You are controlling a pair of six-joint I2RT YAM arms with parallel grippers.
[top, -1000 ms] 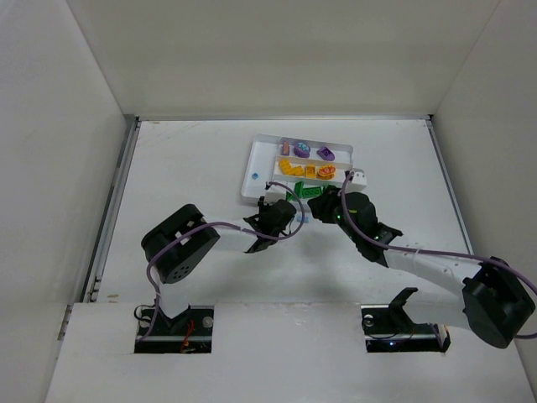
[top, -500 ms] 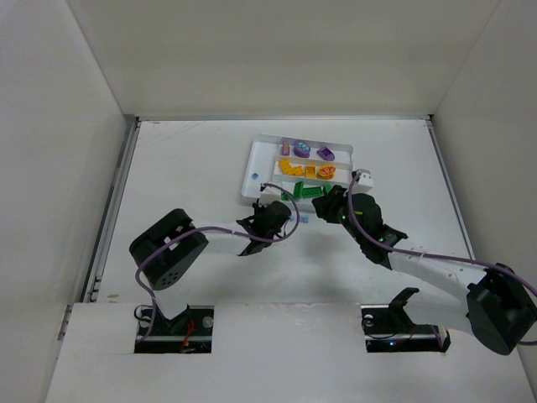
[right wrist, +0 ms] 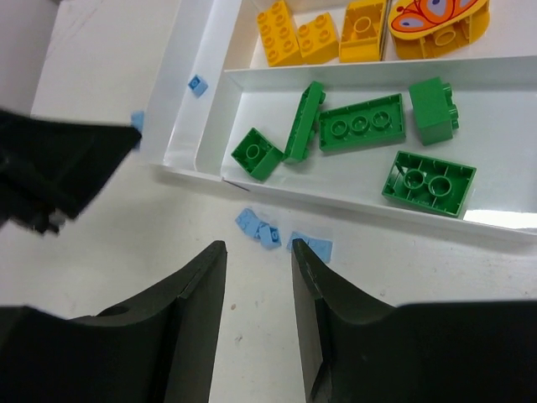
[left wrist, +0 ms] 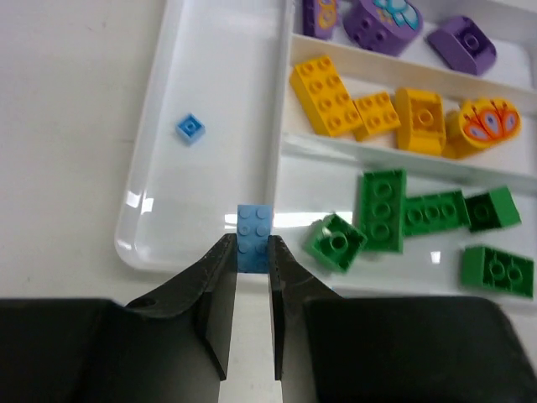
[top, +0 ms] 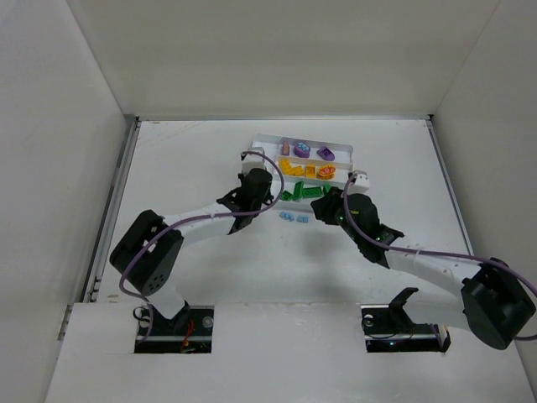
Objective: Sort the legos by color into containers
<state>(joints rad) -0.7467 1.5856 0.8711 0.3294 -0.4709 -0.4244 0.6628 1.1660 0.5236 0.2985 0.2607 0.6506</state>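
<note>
My left gripper is shut on a pale blue brick and holds it over the near rim of the white tray, by its tall left compartment. One small blue brick lies in that compartment. The long sections hold purple bricks, yellow-orange bricks and green bricks. My right gripper is open and empty, well above the table. Several loose pale blue bricks lie ahead of its fingertips, outside the tray's near wall. In the top view the left gripper is at the tray's left end and the right gripper is beside the blue bricks.
White walls stand round the table on the left, back and right. The left arm's dark body shows at the left of the right wrist view, close to the tray's left end. The arms' purple cables hang over the near table.
My left gripper has moved from the loose blue bricks on the table up and left to the tray's left end, with a blue brick in it. The right gripper has barely moved.
</note>
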